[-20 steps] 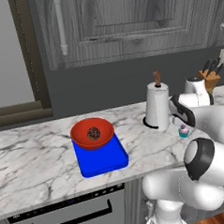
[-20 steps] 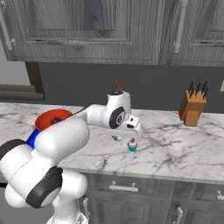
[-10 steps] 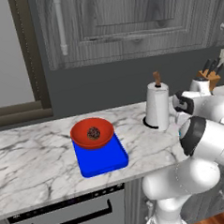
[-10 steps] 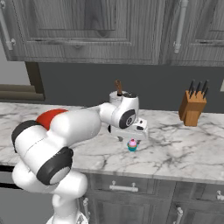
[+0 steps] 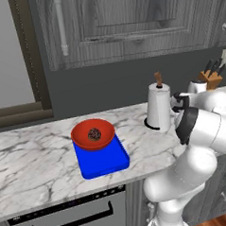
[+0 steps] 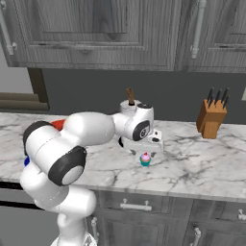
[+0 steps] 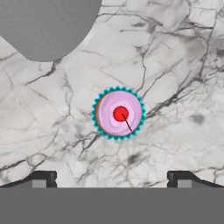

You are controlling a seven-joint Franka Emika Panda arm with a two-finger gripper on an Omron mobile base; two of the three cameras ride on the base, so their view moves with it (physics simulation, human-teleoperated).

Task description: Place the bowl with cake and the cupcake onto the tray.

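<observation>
The arm has swung over the cupcake [image 7: 118, 113]. The gripper [image 7: 112, 178] hangs above it, jaws wide apart, holding nothing.

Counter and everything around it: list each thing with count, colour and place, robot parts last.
bowl: 1, red, dark cake lump inside, on the tray
tray: 1, bright blue, on the counter left of the arm
cupcake: 1, teal wrapper, pink top, on the counter below the gripper
paper towel roll: 1, white, brown knob, on the counter behind the cupcake
knife block: 1, brown, dark handles, counter far right
counter: 1, grey-veined white marble
cabinets: grey wood, above the counter
gripper: 1, dark tips, open, above the cupcake
</observation>
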